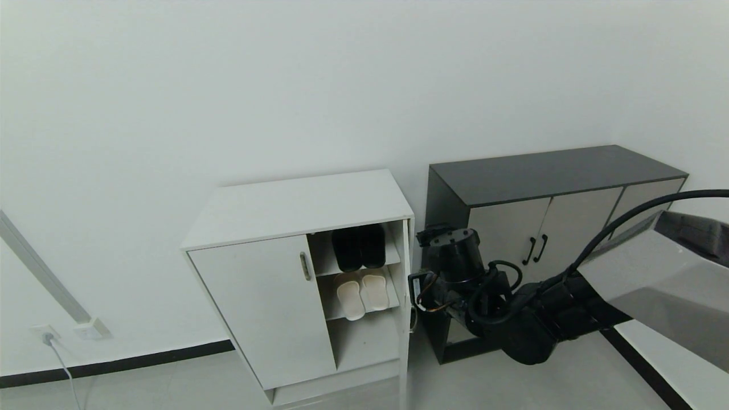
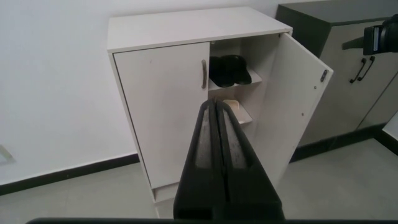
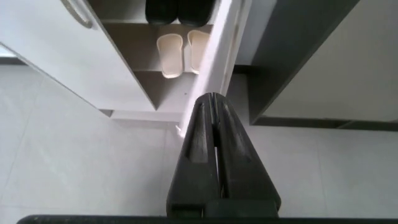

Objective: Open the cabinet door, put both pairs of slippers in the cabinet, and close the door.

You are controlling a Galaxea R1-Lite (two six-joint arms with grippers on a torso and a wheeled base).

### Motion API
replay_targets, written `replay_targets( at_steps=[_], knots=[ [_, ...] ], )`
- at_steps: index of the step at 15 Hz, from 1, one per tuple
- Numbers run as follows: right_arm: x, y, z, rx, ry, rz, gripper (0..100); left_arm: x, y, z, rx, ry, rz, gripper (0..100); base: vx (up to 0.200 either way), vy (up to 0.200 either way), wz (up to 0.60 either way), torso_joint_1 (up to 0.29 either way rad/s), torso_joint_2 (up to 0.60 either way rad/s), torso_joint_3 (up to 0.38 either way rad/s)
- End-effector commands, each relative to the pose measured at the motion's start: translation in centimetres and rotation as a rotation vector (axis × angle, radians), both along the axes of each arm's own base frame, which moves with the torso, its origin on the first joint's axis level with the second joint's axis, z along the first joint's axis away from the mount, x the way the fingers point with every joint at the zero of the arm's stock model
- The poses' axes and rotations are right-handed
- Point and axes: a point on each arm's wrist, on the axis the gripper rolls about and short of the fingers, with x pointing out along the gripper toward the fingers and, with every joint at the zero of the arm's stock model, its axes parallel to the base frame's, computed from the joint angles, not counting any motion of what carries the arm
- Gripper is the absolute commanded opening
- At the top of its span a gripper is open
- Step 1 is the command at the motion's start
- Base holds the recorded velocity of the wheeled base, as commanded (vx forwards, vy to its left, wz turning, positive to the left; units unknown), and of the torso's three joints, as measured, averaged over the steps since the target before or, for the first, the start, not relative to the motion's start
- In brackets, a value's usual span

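Viewing the white cabinet (image 1: 296, 205) from the head camera, we saw its right door (image 1: 405, 296) swung open, edge-on to us, and its left door (image 1: 267, 307) shut, with a metal handle (image 1: 305, 266) at its inner edge. The black slippers (image 1: 359, 246) lay side by side on the top shelf. The white slippers (image 1: 361, 291) lay side by side on the shelf below. The right arm (image 1: 512, 307) reached in from the right, between the open door and a dark sideboard (image 1: 547, 171). The right pincer (image 3: 214, 99) pointed at the floor near the door's lower free edge, its fingers pressed together and holding nothing; we could not tell whether it touched the door. The left pincer (image 2: 215, 104) stood well back from the cabinet front, also closed and empty.
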Motion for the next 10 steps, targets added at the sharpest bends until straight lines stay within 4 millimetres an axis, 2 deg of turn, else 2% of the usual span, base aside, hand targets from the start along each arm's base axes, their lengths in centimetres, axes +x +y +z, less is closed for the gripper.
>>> replay_targets(
  at_steps=[1,9,10],
  knots=[
    [-0.12,-0.09,0.14,-0.003,-0.004,0.001,0,0.01,0.00,-0.01,0.000,0.001,0.001,0,0.000,0.000,0.00,0.000,0.00,0.000],
    [-0.62,-0.37,-0.61,-0.012,-0.046,0.058,0,0.02,0.00,-0.05,0.000,0.003,0.001,0,0.000,0.000,0.00,0.000,0.00,0.000],
    [-0.60,-0.43,-0.65,-0.013,-0.045,0.056,0,0.01,0.00,-0.01,0.000,0.001,0.001,0,0.000,0.000,0.60,-0.002,0.01,0.007]
  ],
)
